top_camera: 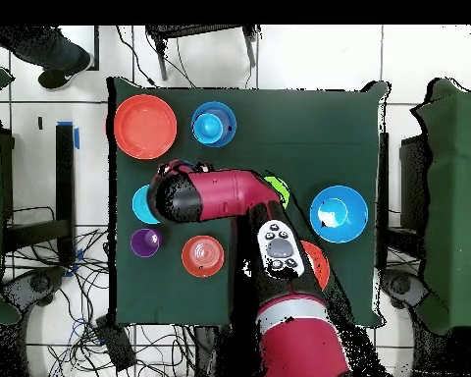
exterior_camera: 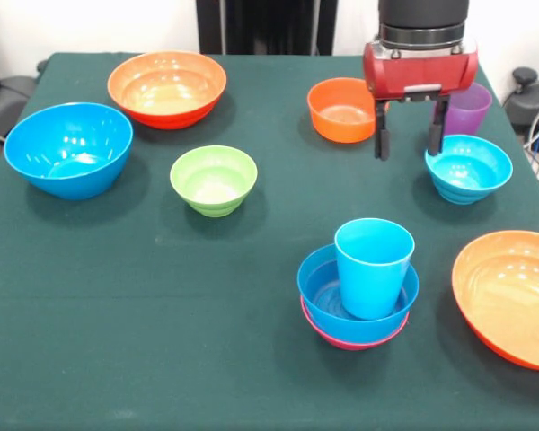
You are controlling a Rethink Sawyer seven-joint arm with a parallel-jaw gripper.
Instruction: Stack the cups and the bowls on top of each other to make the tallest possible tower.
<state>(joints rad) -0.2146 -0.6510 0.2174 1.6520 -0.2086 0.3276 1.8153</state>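
- Nearest the camera in the front view, the tower [exterior_camera: 357, 301] stands as a glossy pink plastic bowl [exterior_camera: 352, 339] under a blue plastic bowl [exterior_camera: 323, 292], with a smooth light blue plastic tumbler [exterior_camera: 373, 267] upright inside; treat it as your drop target and keep it undisturbed.
- To its right, a wide orange plastic bowl [exterior_camera: 508, 296] sits at the edge of the green-clothed counter [exterior_camera: 117, 341], too broad, by the look of it, to top the stack.
- Mid-counter, a small lime green plastic bowl [exterior_camera: 213, 179] rests alone, well apart from the rest.
- Left of it, a large blue plastic bowl [exterior_camera: 68, 148] lies open side up.
- Farther back, the red and black end effector [exterior_camera: 410, 141] hangs with its fingers apart and empty, just beside a small cyan ribbed plastic bowl [exterior_camera: 467, 168].
- If that bowl is your pick, centre one finger inside the rim and one outside, descend straight, and close on the wall so it does not skid on the cloth.
- Behind it, a translucent purple plastic tumbler [exterior_camera: 468, 108] stands close by; mind it on the lift.
- A small orange plastic bowl [exterior_camera: 342, 109] sits to the left of the end effector.
- At the far left, a broad orange plastic bowl [exterior_camera: 167, 87] waits.
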